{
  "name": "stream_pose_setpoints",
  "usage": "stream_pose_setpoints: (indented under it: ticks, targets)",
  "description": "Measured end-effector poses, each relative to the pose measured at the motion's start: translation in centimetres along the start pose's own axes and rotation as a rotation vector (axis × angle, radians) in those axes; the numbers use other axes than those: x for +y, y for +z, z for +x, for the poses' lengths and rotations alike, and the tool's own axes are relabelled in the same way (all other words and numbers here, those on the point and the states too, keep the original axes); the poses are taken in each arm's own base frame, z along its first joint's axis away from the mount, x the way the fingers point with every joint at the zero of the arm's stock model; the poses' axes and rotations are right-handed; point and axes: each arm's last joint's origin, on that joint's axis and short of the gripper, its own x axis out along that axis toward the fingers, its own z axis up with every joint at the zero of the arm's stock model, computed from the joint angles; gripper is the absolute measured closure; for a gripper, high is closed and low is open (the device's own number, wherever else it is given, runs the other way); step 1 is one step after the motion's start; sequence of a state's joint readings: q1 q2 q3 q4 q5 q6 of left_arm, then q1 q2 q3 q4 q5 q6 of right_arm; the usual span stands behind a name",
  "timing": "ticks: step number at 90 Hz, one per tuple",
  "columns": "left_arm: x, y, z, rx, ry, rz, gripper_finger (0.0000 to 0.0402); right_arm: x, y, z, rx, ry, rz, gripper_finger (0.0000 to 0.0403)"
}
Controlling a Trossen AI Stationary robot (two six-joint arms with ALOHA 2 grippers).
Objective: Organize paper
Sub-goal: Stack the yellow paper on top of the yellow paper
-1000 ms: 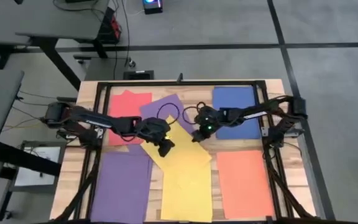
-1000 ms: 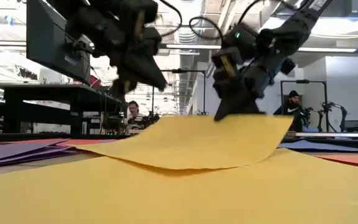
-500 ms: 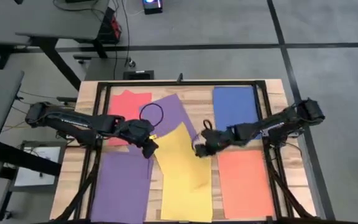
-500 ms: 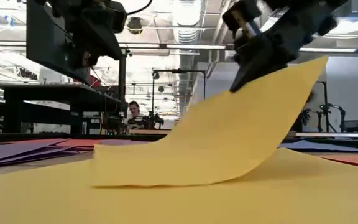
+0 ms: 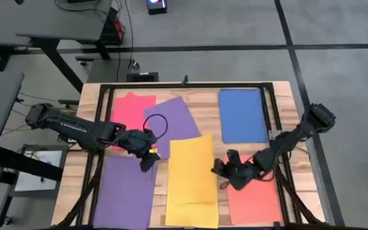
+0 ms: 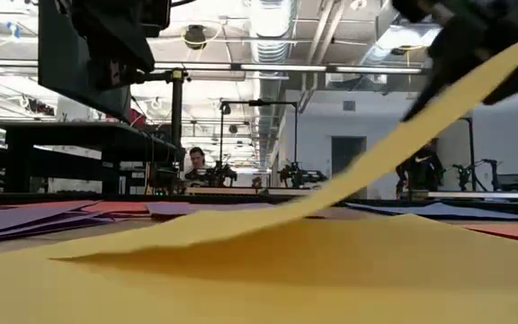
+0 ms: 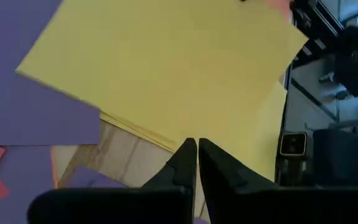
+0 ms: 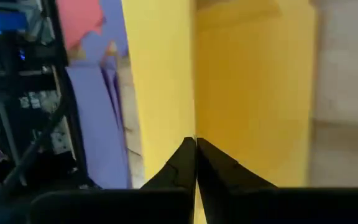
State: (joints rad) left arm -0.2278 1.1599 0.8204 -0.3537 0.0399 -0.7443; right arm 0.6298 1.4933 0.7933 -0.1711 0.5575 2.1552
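The right claw (image 5: pixel 221 170) pinches the edge of a yellow sheet (image 5: pixel 190 167), lifting that side above the yellow stack (image 5: pixel 191 203) on the bench (image 5: pixel 203 102). The left claw (image 5: pixel 147 161), fingers pressed together and empty, hovers just beside the yellow sheet's opposite edge, over purple paper (image 5: pixel 125 191).

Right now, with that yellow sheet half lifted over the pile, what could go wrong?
The right gripper holds one edge of the yellow sheet, which sags in a long curve in the low view. It could crease, or slip from the closed fingers. It might also land crooked on the yellow pile beneath. The left gripper, shut and empty, waits near the sheet's other side and might snag it.
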Motion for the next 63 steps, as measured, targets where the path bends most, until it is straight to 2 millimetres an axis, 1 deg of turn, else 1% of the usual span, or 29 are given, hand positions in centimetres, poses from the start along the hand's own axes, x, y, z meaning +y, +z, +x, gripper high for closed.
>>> stream_pose_setpoints:
  ticks: [11,21,28,37,43,53,63]
  targets:
    - [-0.2,-0.2,0.0,0.007,-0.008,0.032,0.0402,0.1,-0.6,-0.3,0.027,0.037,-0.017,0.0403]
    - [-0.3,-0.3,0.0,0.009,-0.010,0.035,0.0402,0.0,-0.7,-0.4,0.029,0.035,-0.026,0.0403]
    - [-0.3,-0.3,0.0,0.009,-0.010,0.035,0.0402,-0.1,-1.0,0.0,0.026,0.031,-0.013,0.0403]
    - [-0.3,-0.3,0.0,0.006,-0.012,0.025,0.0402,0.2,-2.3,0.9,0.026,0.032,-0.014,0.0403]
    - [-0.3,-0.3,0.0,0.006,-0.012,0.021,0.0402,0.7,-3.6,1.9,0.031,0.037,-0.012,0.0403]
    - [-0.3,-0.3,0.0,0.006,-0.012,0.005,0.0402,0.9,-5.4,3.3,0.032,0.026,-0.027,0.0403]
    - [-0.3,-0.3,0.0,0.007,-0.013,-0.006,0.0402,0.9,-6.2,4.3,0.027,0.020,-0.037,0.0403]
